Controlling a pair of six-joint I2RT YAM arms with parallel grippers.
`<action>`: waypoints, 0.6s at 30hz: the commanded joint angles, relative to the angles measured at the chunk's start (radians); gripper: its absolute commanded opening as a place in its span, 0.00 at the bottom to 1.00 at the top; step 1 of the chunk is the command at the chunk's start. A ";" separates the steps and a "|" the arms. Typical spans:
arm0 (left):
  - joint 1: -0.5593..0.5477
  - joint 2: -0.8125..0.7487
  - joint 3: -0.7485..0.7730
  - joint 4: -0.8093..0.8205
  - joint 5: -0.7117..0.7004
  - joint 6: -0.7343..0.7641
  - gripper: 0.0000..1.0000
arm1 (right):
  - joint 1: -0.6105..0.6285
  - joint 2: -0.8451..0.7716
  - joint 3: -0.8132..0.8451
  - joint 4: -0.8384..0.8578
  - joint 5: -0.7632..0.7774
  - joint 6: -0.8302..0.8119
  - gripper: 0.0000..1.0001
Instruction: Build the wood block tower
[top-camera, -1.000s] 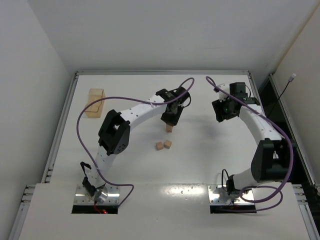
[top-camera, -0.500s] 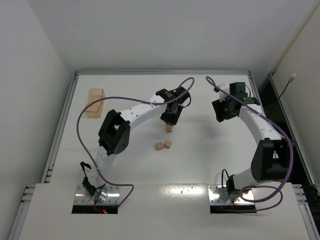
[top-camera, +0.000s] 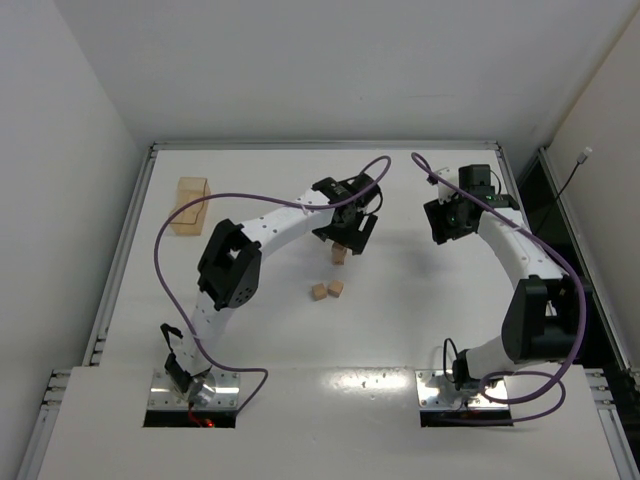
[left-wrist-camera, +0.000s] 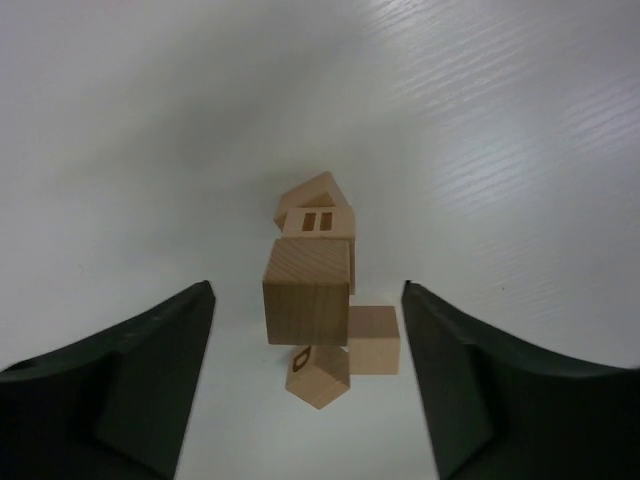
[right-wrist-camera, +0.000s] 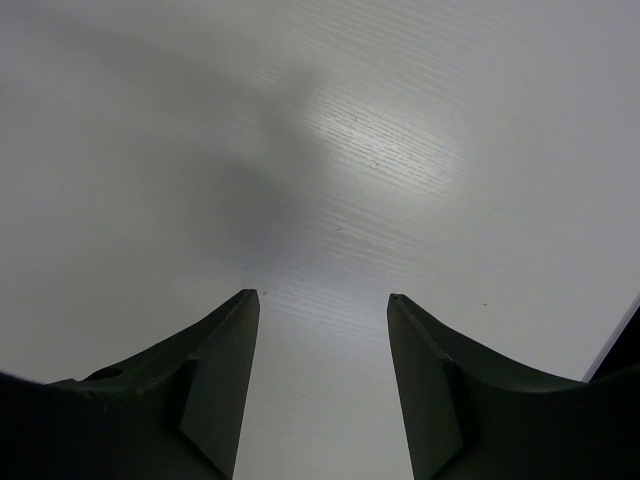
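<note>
l gripper (left-wrist-camera: 307, 288) spread astride tower (left-wrist-camera: 307, 302), no contact; its base partly hidden. r gripper (right-wrist-camera: 322, 298) spread.

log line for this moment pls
left gripper open astride small tan wooden cube | right gripper open over white table | two loose tan cubes nearby

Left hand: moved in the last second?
Yes. The left hand has opened, spreading to either side of the block below it. It has not shifted relative to the two loose blocks in the top view.
</note>
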 joint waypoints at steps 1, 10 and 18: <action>-0.001 0.012 0.047 0.006 0.008 0.019 0.79 | -0.006 0.001 0.047 0.010 -0.019 0.016 0.51; -0.010 -0.229 -0.111 0.112 0.035 0.114 0.89 | -0.006 -0.008 0.036 0.010 -0.028 0.016 0.51; -0.034 -0.651 -0.520 0.256 0.078 0.217 0.87 | -0.006 -0.114 -0.038 0.042 -0.129 -0.011 0.54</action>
